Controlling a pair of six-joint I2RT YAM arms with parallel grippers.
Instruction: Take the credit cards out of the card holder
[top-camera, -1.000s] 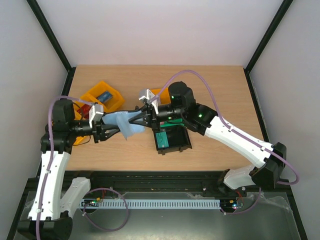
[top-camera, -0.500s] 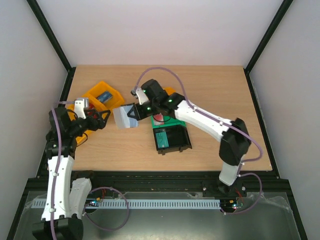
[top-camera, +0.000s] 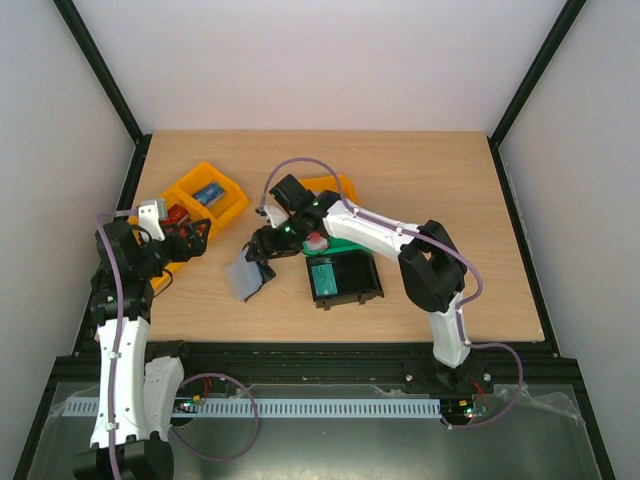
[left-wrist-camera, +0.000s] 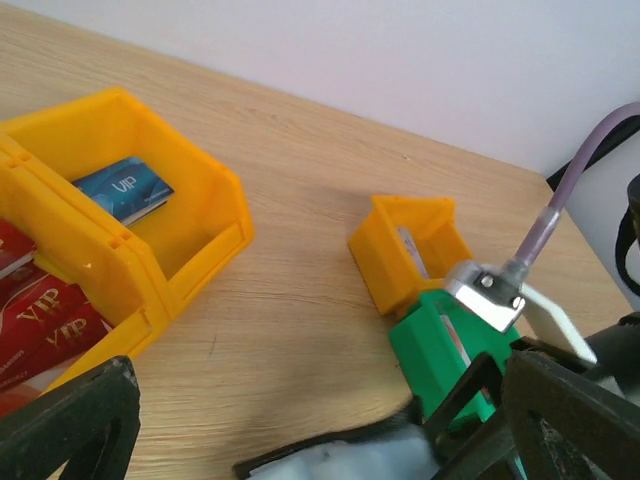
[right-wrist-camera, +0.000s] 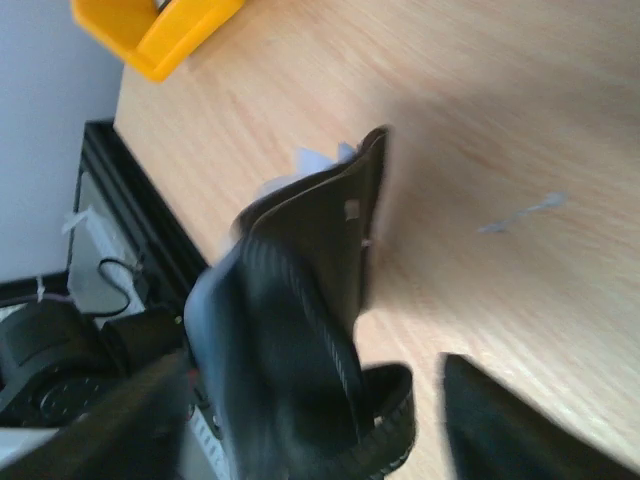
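The card holder (top-camera: 244, 276) is a black wallet with blue-grey lining, lying partly unfolded on the wood just below my right gripper (top-camera: 262, 245). In the right wrist view the card holder (right-wrist-camera: 300, 290) stands blurred between that gripper's (right-wrist-camera: 320, 425) spread fingers, which do not clamp it. My left gripper (top-camera: 188, 240) is drawn back by the yellow bins, wide open and empty. From the left wrist view only a strip of the card holder (left-wrist-camera: 340, 462) shows at the bottom edge. Red credit cards (left-wrist-camera: 40, 315) lie in a yellow bin (top-camera: 175, 215).
A second yellow bin (top-camera: 210, 195) holds a blue card (left-wrist-camera: 122, 188). A small yellow bin (top-camera: 335, 185) and a green bin (left-wrist-camera: 450, 350) stand behind the right gripper. A black bin (top-camera: 345, 280) with a teal card sits to the wallet's right.
My left gripper let go of the wallet, opened fully and pulled back left. The right gripper swung the wallet left and down to the table, then opened.
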